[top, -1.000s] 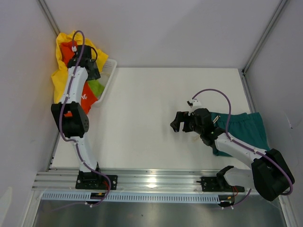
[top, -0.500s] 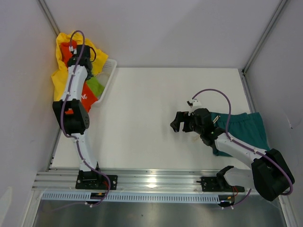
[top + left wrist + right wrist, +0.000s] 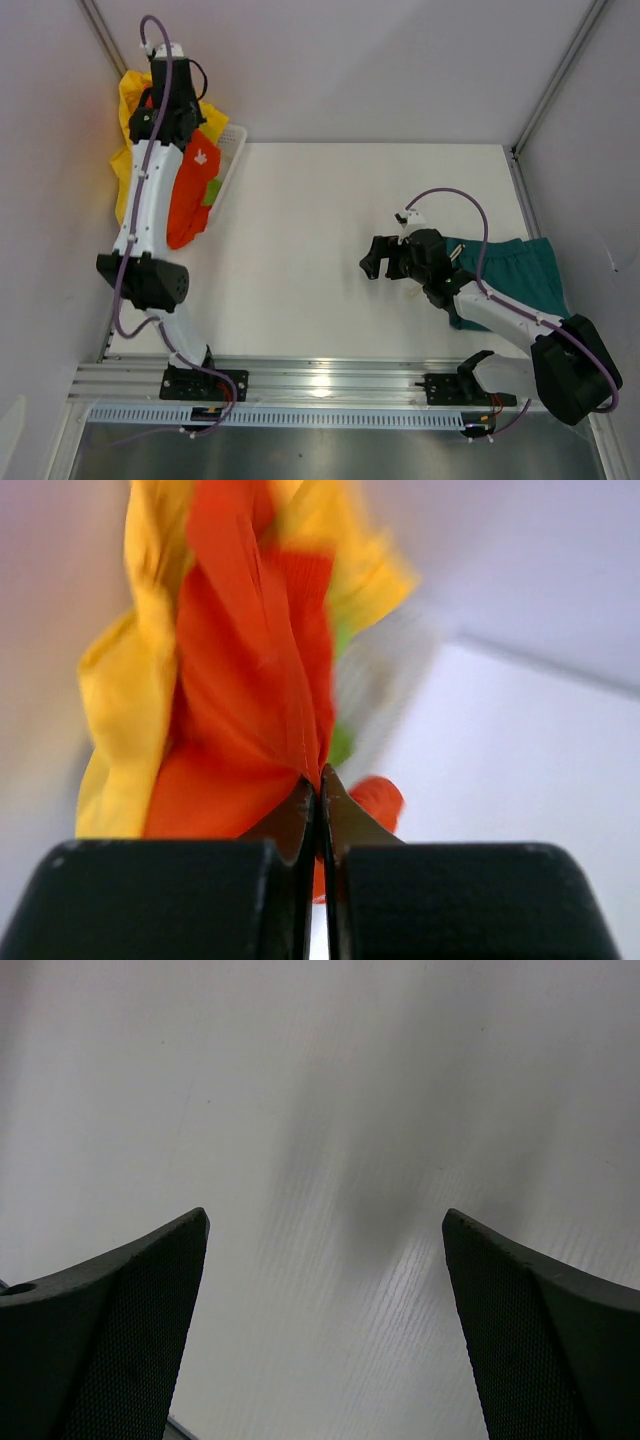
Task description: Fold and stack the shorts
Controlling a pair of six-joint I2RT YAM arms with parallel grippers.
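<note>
My left gripper (image 3: 320, 780) is shut on a fold of the orange-red shorts (image 3: 250, 680) and holds them raised over the back left corner. From above, the orange-red shorts (image 3: 188, 200) hang down along the left arm. Yellow shorts (image 3: 127, 175) sit bunched behind them, and yellow fabric (image 3: 115, 700) drapes beside the orange cloth. A bit of lime green shorts (image 3: 213, 188) shows at the basket. Dark teal shorts (image 3: 520, 275) lie flat at the right. My right gripper (image 3: 383, 262) hovers open just left of them, and the right gripper (image 3: 325, 1220) has only bare table between its fingers.
A white plastic basket (image 3: 232, 150) stands in the back left corner against the wall, partly covered by cloth. Grey walls and metal posts enclose the white table (image 3: 320, 220). A metal rail (image 3: 320, 385) runs along the near edge.
My left gripper closed on the orange-red shorts and rose toward the back, pulling them up out of the basket. The right arm stayed still.
</note>
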